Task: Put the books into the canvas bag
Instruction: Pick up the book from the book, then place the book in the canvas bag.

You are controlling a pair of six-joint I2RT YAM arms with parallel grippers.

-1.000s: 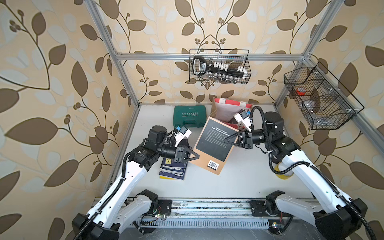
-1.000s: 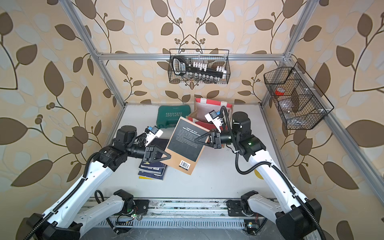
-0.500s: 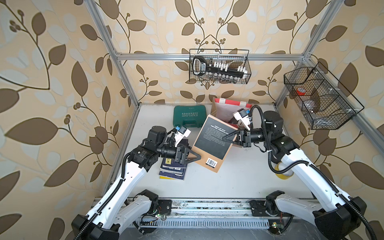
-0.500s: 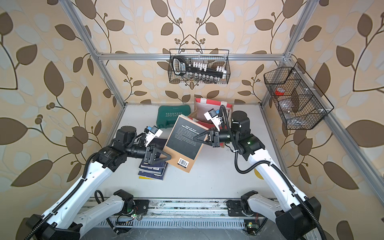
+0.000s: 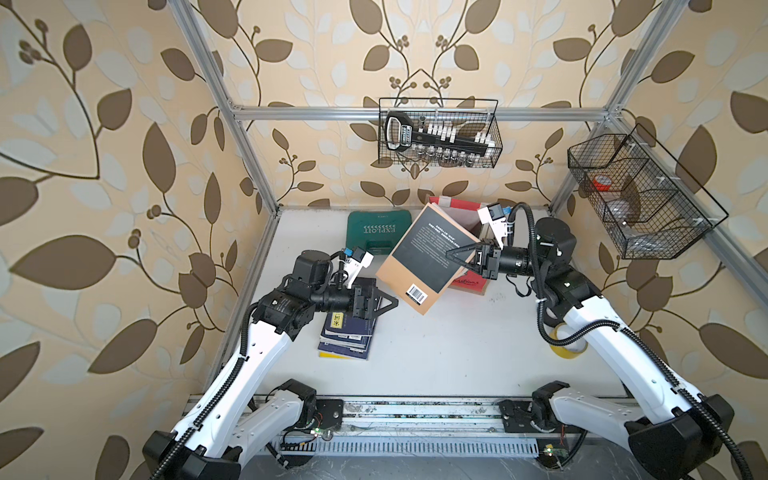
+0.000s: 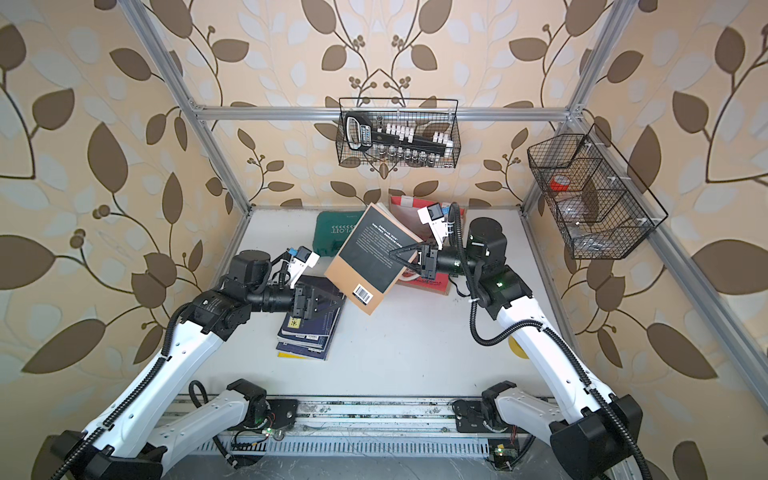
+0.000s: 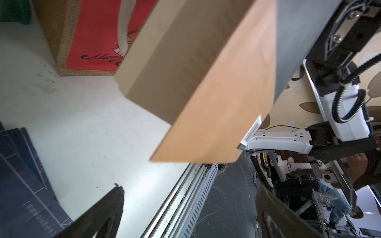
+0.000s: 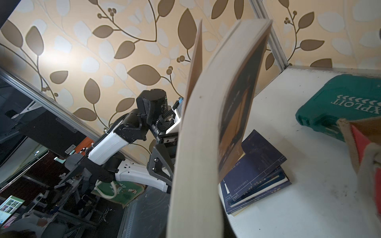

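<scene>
Right hand point(image 5: 453, 254) is clamped on the edge of a black-and-tan book point(image 5: 422, 259), holding it tilted in the air right in front of the canvas bag point(image 5: 468, 284); can't see what's in the bag, the book blocks its mouth; back wire basket point(image 5: 436, 99) holds a black tool set point(image 5: 432, 137); left hand point(image 5: 386, 302) has its fingers wide apart, gripping nothing, just above the stack of navy books point(image 5: 347, 336) on the surface point(image 5: 436, 353), near the lifted book's low corner.
</scene>
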